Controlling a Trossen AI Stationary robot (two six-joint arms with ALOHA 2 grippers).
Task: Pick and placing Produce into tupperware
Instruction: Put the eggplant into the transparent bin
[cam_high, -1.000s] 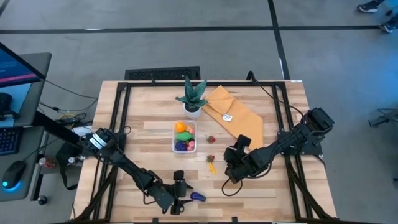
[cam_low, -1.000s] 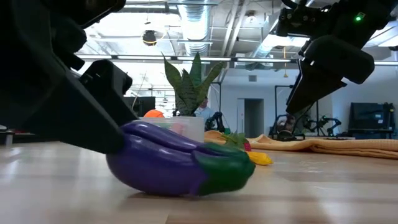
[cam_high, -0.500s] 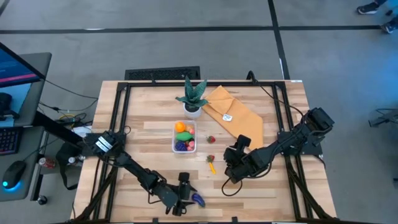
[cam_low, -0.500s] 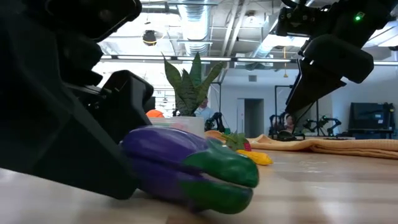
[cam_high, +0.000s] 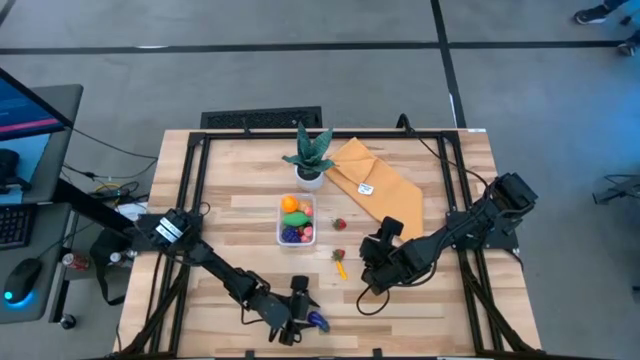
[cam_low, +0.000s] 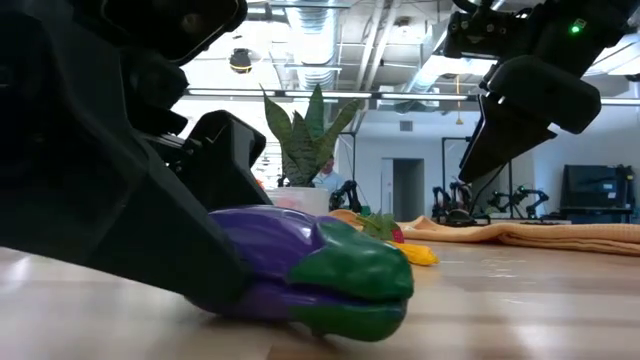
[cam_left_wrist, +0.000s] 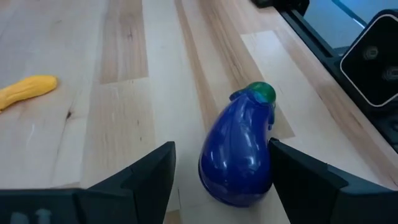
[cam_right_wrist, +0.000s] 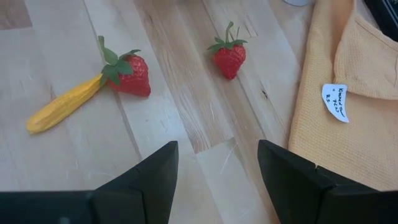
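Left tool (cam_left_wrist: 217, 171): fingers apart, straddling the eggplant (cam_left_wrist: 238, 154) on the near desk (cam_high: 230, 200).
Right tool (cam_right_wrist: 217, 165): fingers apart, above the table to the right of the strawberries (cam_right_wrist: 132, 73).

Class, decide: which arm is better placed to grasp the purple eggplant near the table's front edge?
Left. The left gripper is open with its fingers either side of the eggplant; the right gripper hovers to the right of the strawberries.

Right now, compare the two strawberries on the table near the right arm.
The strawberry beside the yellow piece lies on its side, leaves touching that yellow piece. The lone strawberry lies apart, touching nothing, nearer the mustard cloth. It also looks a little smaller. Both are red with green tops and lie outside the tupperware.
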